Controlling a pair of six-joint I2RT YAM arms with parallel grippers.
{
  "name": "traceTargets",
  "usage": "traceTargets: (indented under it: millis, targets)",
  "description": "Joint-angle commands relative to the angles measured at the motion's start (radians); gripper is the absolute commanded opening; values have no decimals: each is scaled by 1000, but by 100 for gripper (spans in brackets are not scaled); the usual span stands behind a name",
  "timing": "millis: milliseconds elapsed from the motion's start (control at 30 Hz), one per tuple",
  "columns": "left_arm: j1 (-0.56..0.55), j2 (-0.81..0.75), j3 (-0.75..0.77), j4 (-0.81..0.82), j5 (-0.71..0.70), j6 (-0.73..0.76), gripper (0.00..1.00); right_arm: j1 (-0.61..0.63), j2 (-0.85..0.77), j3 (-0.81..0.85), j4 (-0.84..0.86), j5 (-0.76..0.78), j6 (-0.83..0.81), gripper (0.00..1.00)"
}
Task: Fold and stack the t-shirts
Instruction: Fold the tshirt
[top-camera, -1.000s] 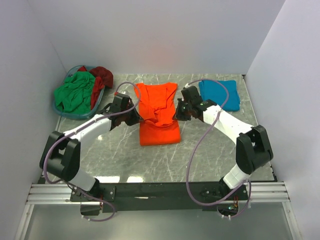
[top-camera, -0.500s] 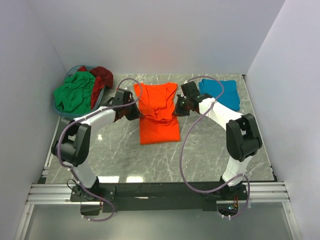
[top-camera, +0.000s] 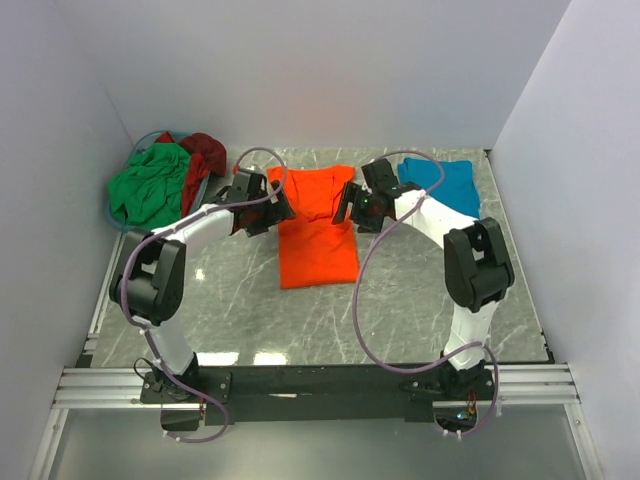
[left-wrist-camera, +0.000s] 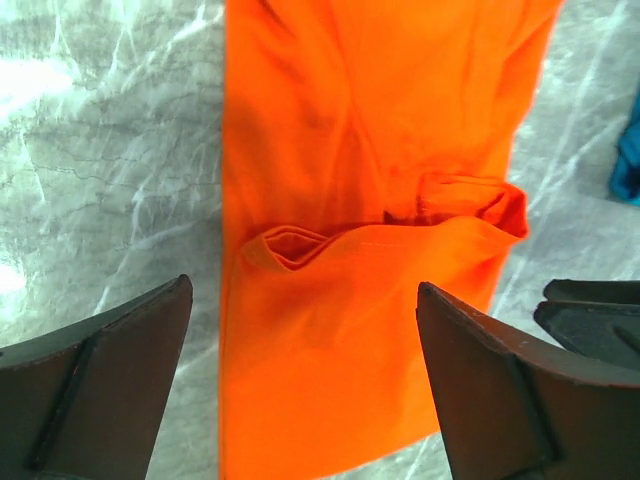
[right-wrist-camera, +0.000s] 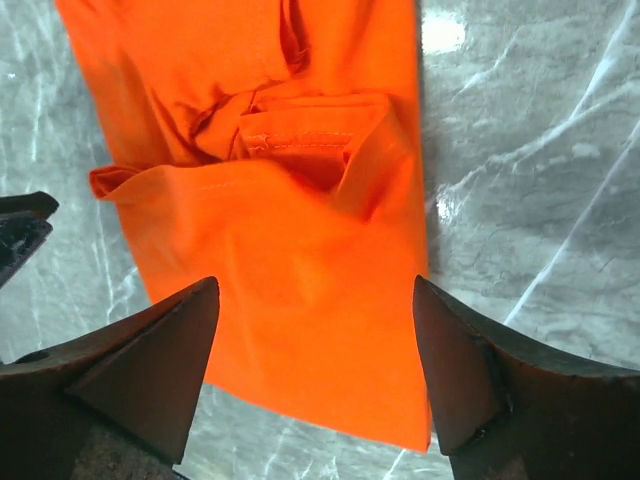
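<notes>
An orange t-shirt (top-camera: 316, 235) lies folded into a long strip on the marble table, its sleeves tucked in near the far end (left-wrist-camera: 370, 130) (right-wrist-camera: 200, 80). My left gripper (top-camera: 277, 205) (left-wrist-camera: 305, 290) hovers over the shirt's far left edge, open and holding nothing. At the far right edge my right gripper (top-camera: 349, 205) (right-wrist-camera: 315, 285) is open too, also with nothing held. A folded teal t-shirt (top-camera: 445, 185) lies at the back right. The green t-shirt (top-camera: 148, 185) and the dark red t-shirt (top-camera: 205, 153) are bunched in the basket.
The blue plastic basket (top-camera: 128, 226) stands at the back left corner by the wall. White walls close in the table on three sides. Bare marble (top-camera: 300, 320) stretches between the orange shirt and the arm bases.
Both grippers went from shut to open and let go of the orange shirt. Both arms moved toward the far end, and the lifted fold now lies flat.
</notes>
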Motion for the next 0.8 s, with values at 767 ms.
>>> traceTargets:
  millis: [767]
  targets:
    - [-56,-448,-590,236,217,-180,99,26,-446,-562,217,-117,42,86]
